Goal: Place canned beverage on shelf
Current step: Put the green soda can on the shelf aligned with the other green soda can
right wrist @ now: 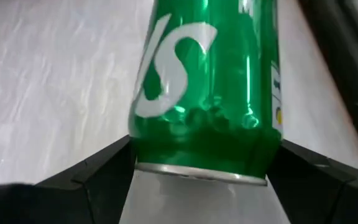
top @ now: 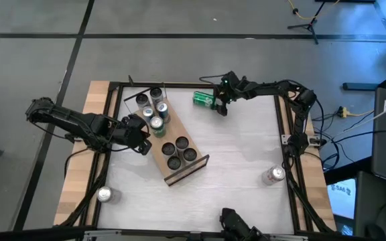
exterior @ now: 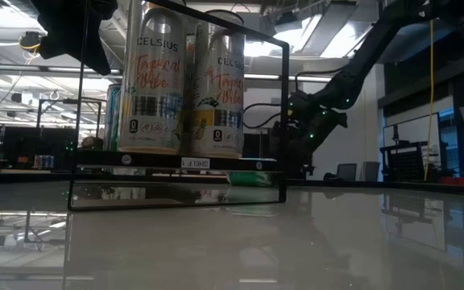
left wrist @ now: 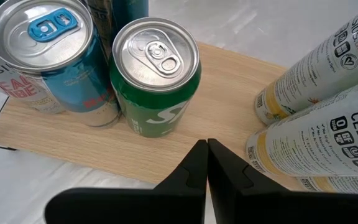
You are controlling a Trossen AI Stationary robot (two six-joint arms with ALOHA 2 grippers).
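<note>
Right tool straddles the lying green metal can, jaws wide — it may roll; left tool shut by the light-wood shelf

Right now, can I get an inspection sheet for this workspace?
Surface: white table, wooden side strips.
Job's things: shelf lying diagonally, cans standing on it; green can lying on its side at the far edge.
Clutter: silver can near right, another silver can near left.
Grippers: right gripper open around the green can's end; left gripper shut, at the shelf's edge.
Cables: bundle right of the table.
Surroundings: grey floor, stand legs.
</note>
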